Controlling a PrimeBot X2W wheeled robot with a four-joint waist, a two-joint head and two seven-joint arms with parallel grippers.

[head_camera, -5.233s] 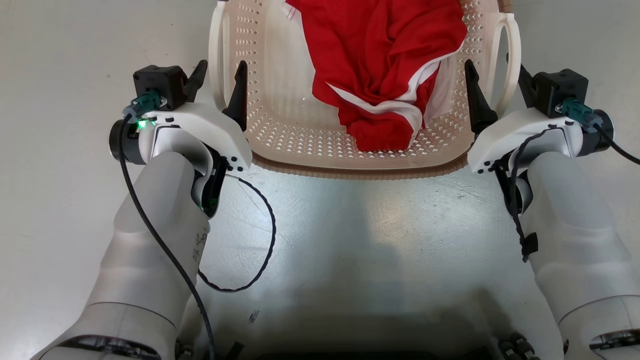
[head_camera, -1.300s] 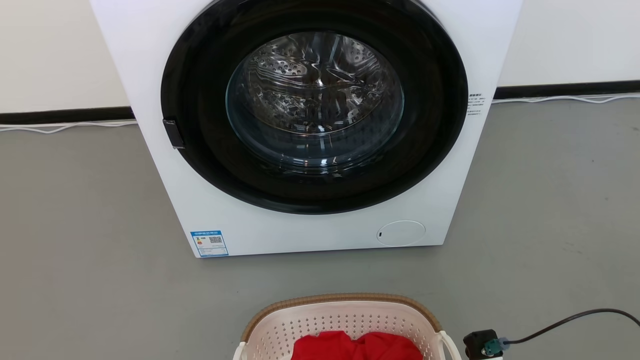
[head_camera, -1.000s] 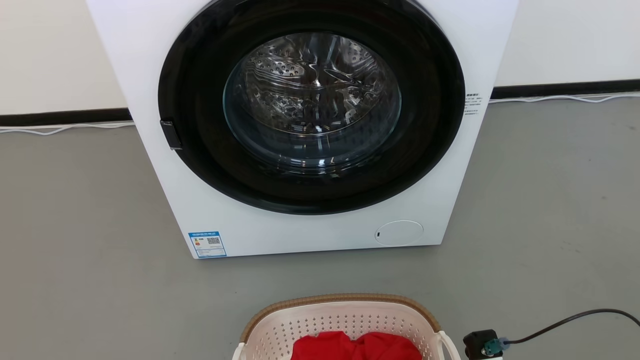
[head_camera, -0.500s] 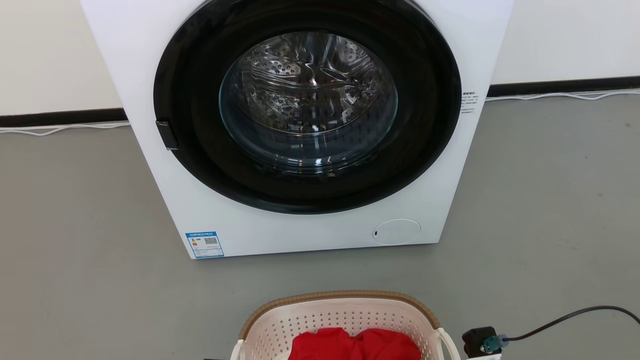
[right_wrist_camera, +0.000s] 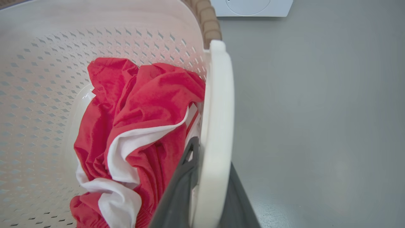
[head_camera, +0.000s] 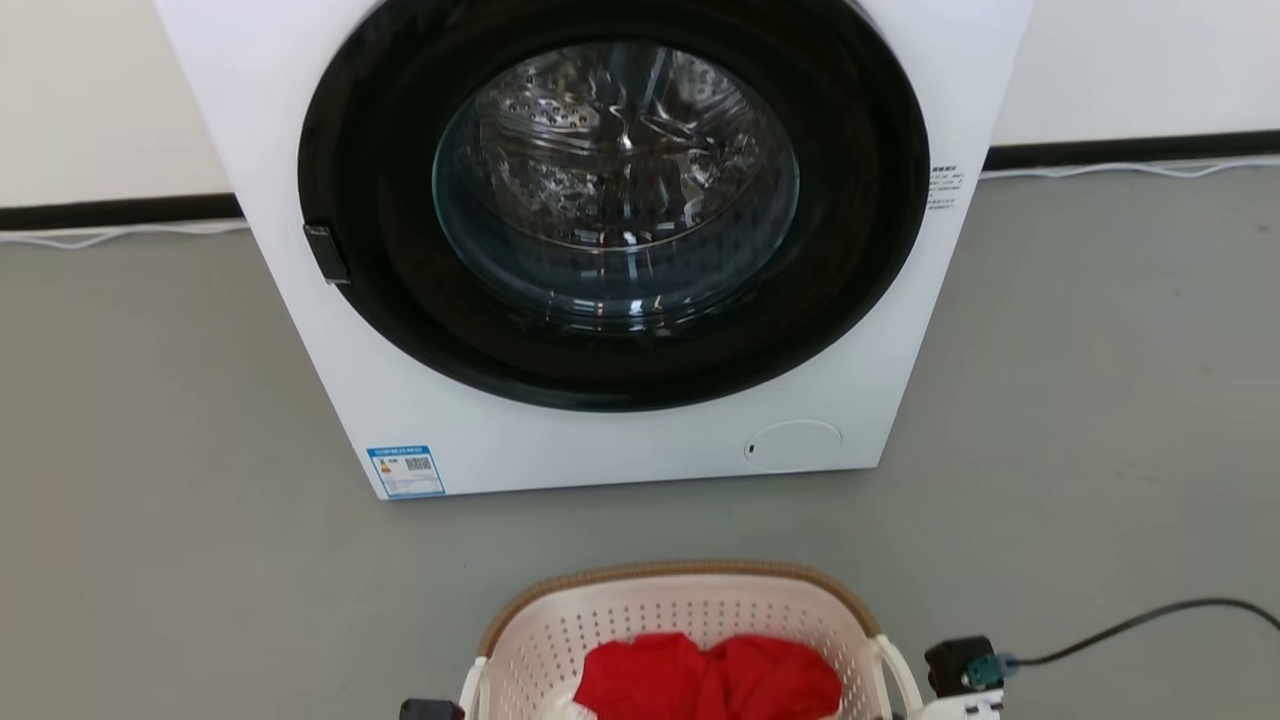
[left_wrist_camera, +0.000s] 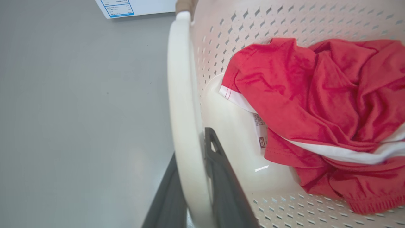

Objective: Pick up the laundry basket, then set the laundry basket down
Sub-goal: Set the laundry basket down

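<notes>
The laundry basket (head_camera: 690,585), cream-white and perforated with a brown woven rim, sits at the bottom centre of the head view, just before the washing machine. A red garment with white trim (head_camera: 710,680) lies inside it. My left gripper (left_wrist_camera: 191,142) is shut on the basket's left loop handle (left_wrist_camera: 182,95), one dark finger on each side. On the other side, my right gripper (right_wrist_camera: 213,152) is shut on the right loop handle (right_wrist_camera: 218,110) in the same way. I cannot tell whether the basket rests on the floor or hangs just above it.
A white front-loading washing machine (head_camera: 600,450) stands ahead with its round dark door (head_camera: 615,180) closed. Grey floor (head_camera: 150,500) spreads to both sides. A black cable (head_camera: 1130,625) runs off my right wrist. White cords lie along the dark baseboard (head_camera: 1130,152).
Five seconds ago the head camera looked down on the basket and both arms; it now faces the machine. Over the last second the view shifted slightly. Both grippers kept their hold.
</notes>
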